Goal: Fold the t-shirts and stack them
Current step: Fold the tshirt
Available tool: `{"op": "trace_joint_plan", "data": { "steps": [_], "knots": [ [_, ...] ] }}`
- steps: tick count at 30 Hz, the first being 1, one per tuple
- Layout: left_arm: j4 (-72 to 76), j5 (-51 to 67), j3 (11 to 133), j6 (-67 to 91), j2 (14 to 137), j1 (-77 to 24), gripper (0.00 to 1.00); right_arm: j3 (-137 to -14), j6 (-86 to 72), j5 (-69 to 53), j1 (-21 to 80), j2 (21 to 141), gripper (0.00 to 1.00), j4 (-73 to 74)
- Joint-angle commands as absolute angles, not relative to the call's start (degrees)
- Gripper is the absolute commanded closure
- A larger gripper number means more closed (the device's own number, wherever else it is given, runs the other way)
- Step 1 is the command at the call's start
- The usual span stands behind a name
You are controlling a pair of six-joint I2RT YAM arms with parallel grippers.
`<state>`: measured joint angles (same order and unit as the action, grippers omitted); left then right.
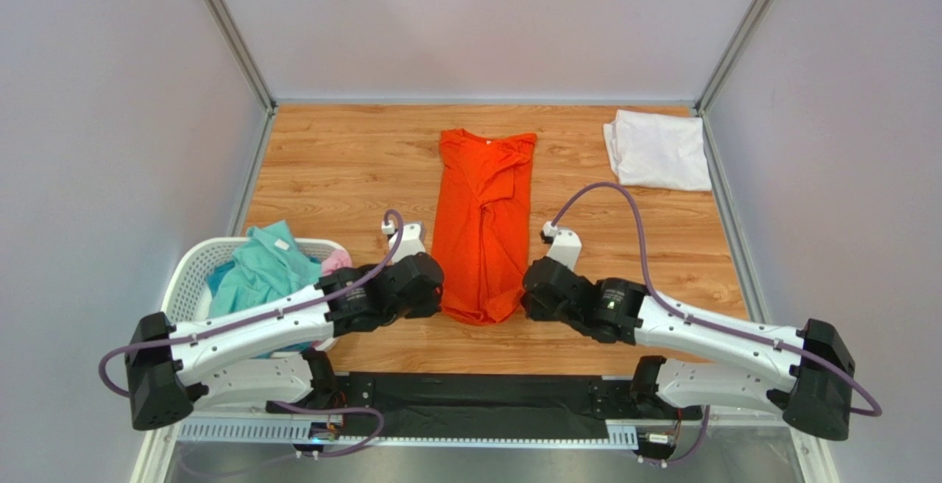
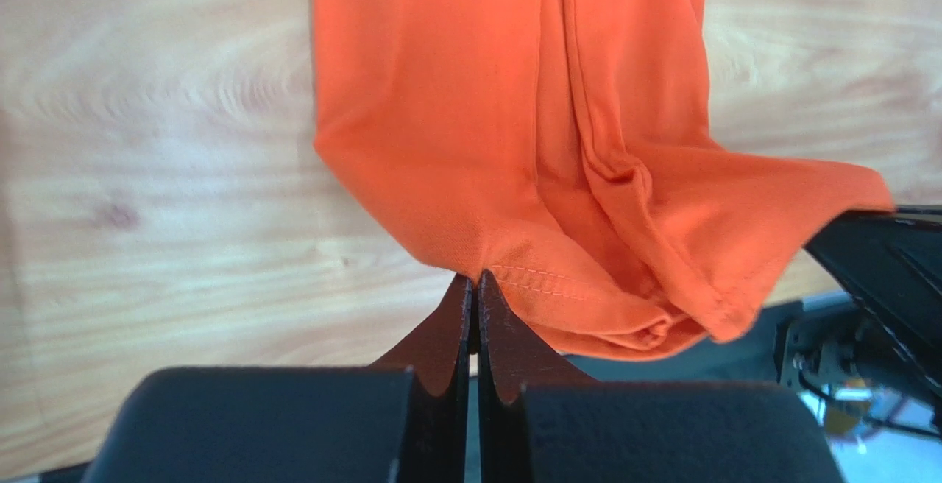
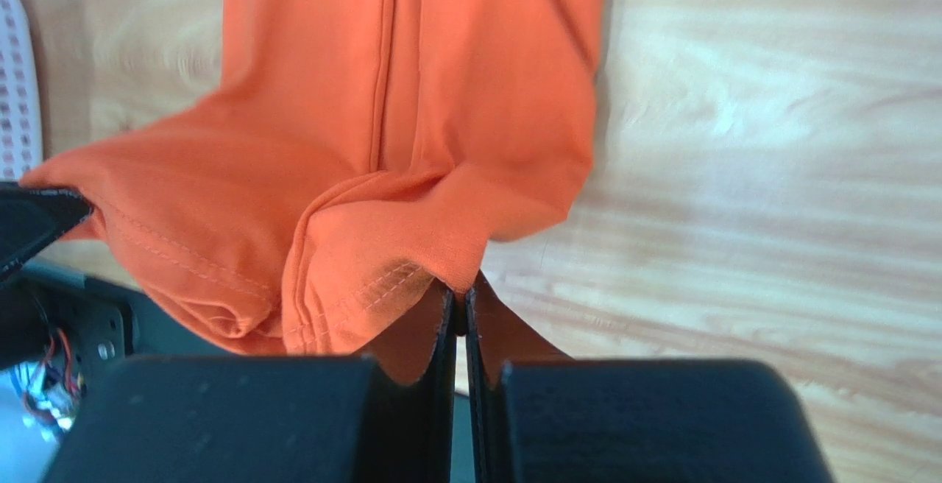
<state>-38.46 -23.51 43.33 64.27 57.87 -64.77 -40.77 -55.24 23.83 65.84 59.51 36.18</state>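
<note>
Pinching the near hem from both sides, I have the left gripper (image 2: 475, 280) closed on the near-left corner of the bright orange soft cloth t-shirt (image 1: 483, 212). The right gripper (image 3: 460, 284) is closed on its near-right corner, and both pairs of jaws are pressed together with only cloth between them. The shirt lies in the middle of the light wooden table (image 1: 332, 163) as a narrow strip, sides folded in, its long axis running straight from near to far. So all the cloth I have to fold lies to the far side of both grippers. Neither arm is nearer than the other, since they flank the hem evenly. I judge the coming move is to carry this hem along that axis toward the far end, both arms in step, or the strip skews. The folded white cloth t-shirt (image 1: 658, 150) sits at the far right corner, well apart.
</note>
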Motion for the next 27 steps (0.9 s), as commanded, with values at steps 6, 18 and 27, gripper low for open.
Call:
{"op": "trace_joint_plan", "data": {
  "steps": [6, 18, 27],
  "knots": [
    [-34.81, -20.57, 51.15, 50.99, 63.19, -54.6, 1.0, -47.81, -42.28, 14.86, 53.89, 63.36, 0.97, 30.15],
    [-29.89, -13.45, 60.02, 42.2, 72.85, -44.04, 1.0, -56.33, -36.92, 6.51, 41.75, 73.56, 0.98, 28.04],
    [-28.74, -8.53, 67.23, 39.03, 82.26, -37.27, 1.0, -61.96, -32.7, 1.94, 34.55, 80.15, 0.98, 27.42]
  ]
}}
